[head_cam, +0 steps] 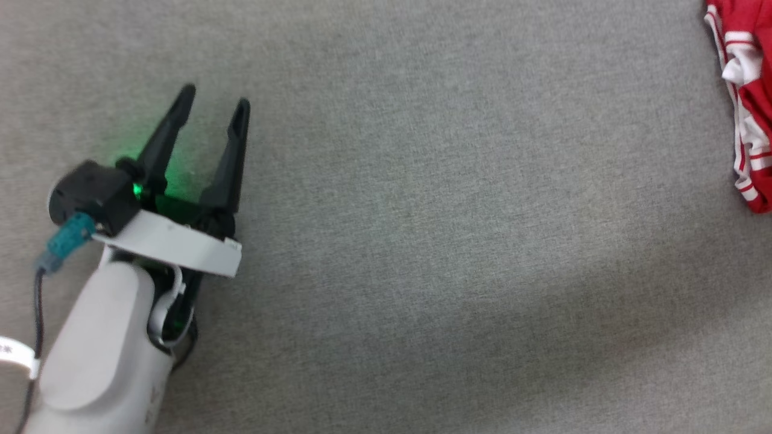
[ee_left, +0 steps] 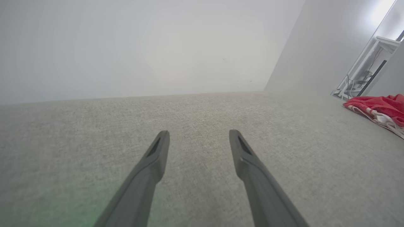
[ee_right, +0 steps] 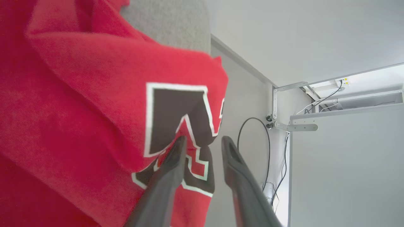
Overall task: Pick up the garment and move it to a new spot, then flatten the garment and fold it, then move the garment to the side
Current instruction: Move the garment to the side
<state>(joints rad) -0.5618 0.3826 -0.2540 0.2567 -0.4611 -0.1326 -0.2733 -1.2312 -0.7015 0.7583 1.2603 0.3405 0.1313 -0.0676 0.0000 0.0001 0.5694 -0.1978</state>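
The garment (head_cam: 751, 102), a red jersey, lies bunched at the far right of the grey cloth-covered counter (head_cam: 452, 241), probably set aside there. The right gripper (ee_right: 203, 140) sits at its black lettering, fingers partly apart and clamping nothing. The left gripper (head_cam: 215, 96) hovers well apart, fingers wide and empty. Behind are white walls (ee_left: 126, 47) and loose cables (ee_right: 252, 132).

The red jersey (head_cam: 751, 90) lies bunched up way off right on the grey surface (head_cam: 422, 241), white striped trim and black lettering showing.

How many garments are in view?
1. The garment lies bunched at the head view's right edge, partly cut off; anything beyond the frame is unseen.
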